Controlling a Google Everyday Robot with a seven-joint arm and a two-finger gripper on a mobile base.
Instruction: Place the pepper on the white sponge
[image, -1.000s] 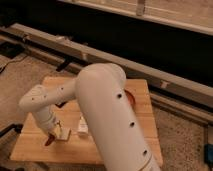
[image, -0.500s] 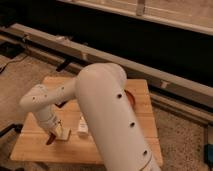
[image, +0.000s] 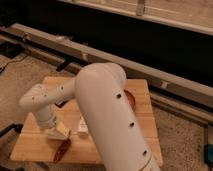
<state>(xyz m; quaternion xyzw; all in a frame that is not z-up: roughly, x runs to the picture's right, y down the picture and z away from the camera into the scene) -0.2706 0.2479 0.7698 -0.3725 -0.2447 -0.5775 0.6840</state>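
The arm is keeping almost the same bent pose over the table as in the earlier frame, and the pepper is showing a touch lower under the gripper than it did.

Nearest the camera, the arm's (image: 116, 120) thick white link is filling the middle of the view, running from the bottom edge up to a rounded elbow. From there a slimmer link is reaching left and folding down to the wrist.

Close to the front edge of the table (image: 35, 146), the pepper (image: 62, 149) is lying on the bare wood, dark red and slanting. The gripper (image: 57, 131) is hanging just above and behind it, pointing down at the boards. Whether it is spread or pressed together cannot be told, and whether it is touching the pepper cannot be told either.

Just right of the gripper, a small white thing (image: 82, 125) is sitting on the wood, apart from the pepper and too blurred to name.

Farther back, a reddish thing (image: 131, 97) is peeking out from behind the thick link, near the table's right edge.

Beyond the table, speckled floor is stretching to a long pale rail (image: 100, 54) crossing the view on a slant, with a dark wall (image: 150, 40) rising behind it.
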